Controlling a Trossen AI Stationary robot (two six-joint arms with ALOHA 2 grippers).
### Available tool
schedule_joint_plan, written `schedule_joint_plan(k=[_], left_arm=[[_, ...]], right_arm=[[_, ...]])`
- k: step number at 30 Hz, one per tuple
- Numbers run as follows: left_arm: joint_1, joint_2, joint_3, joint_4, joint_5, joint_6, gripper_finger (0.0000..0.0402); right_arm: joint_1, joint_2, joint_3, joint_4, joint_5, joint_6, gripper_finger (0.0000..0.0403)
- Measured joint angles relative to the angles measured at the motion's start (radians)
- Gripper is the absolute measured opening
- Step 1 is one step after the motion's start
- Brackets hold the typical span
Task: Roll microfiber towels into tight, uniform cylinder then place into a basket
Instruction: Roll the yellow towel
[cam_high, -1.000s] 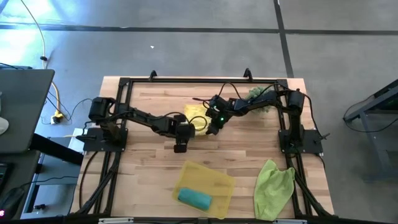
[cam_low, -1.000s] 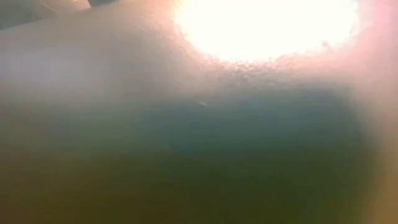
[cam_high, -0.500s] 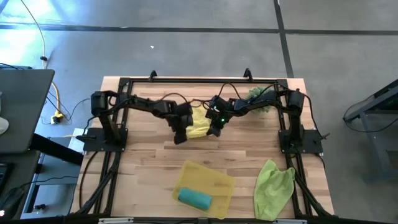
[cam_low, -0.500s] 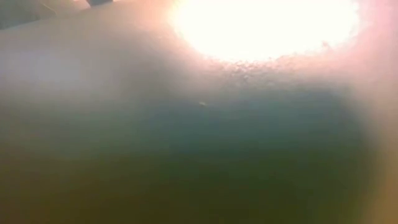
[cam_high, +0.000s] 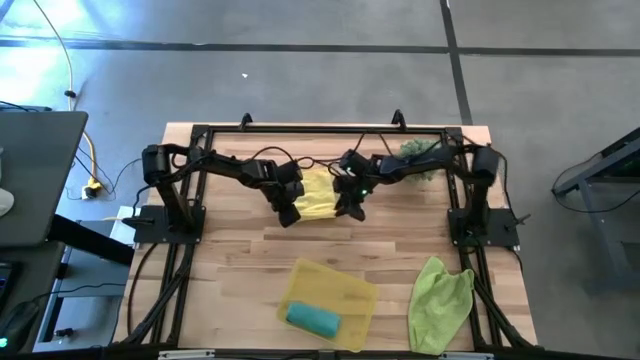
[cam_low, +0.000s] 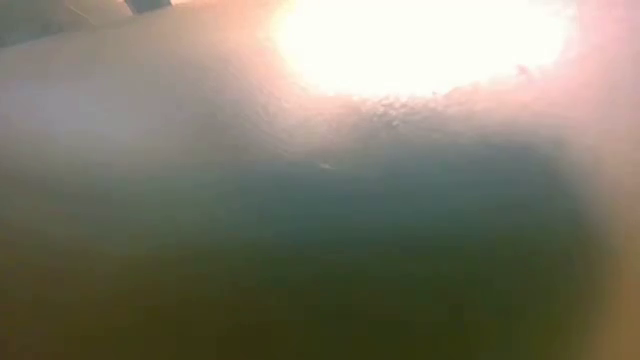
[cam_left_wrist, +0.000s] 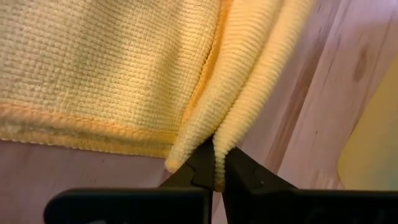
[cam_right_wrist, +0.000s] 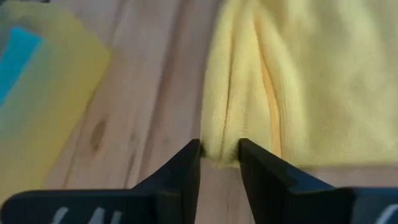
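The bright yellow towel (cam_high: 318, 195) lies on the table's far middle, between my two grippers. My left gripper (cam_high: 288, 212) is at the towel's left near corner, shut on it (cam_left_wrist: 213, 177). My right gripper (cam_high: 352, 208) is at its right near corner; its fingers (cam_right_wrist: 220, 162) stand a little apart with a bunched fold between them. The yellow basket (cam_high: 345, 290) rests near the front edge with a rolled teal towel (cam_high: 313, 318) in it. A lime green towel (cam_high: 440, 290) lies crumpled at the front right. The low view shows only blur. My left gripper pinches a bunched fold (cam_left_wrist: 216, 146) at the yellow towel's corner between its two fingertips, with two ridges of cloth running into the pinch. The rest of the towel (cam_left_wrist: 112, 62) lies flat on the table. My right gripper has a fold (cam_right_wrist: 221, 146) of the towel's edge between its parted fingers; I cannot tell whether they touch it.
A spiky green plant (cam_high: 418, 155) sits at the far right, behind my right arm. Black frame rails (cam_high: 190, 200) run along the table's left, right and far sides. Bare wood lies between the yellow towel and the basket.
My left gripper has turned and shut near the yellow towel's left near corner. The towel now shows wider, spread between the two grippers. My right gripper has stayed at the towel's right side.
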Motion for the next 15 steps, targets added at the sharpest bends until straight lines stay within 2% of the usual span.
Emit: schedule_joint_plan(k=[3,5,10,15], left_arm=[[0.000,0.001,0.000,0.000,-0.002,-0.001,0.0004],[0.002,0.001,0.000,0.000,-0.002,-0.002,0.0004],[0.002,0.001,-0.001,0.001,-0.006,-0.002,0.0003],[0.002,0.003,-0.001,0.001,-0.007,-0.002,0.0003]], right_arm=[[0.025,-0.093,0.000,-0.087,0.025,-0.154,0.0107],[0.067,-0.155,0.000,-0.135,0.083,-0.259,0.0107],[0.226,-0.232,-0.041,-0.096,0.244,-0.456,0.0107],[0.360,-0.167,-0.057,0.037,0.533,-0.472,0.0107]])
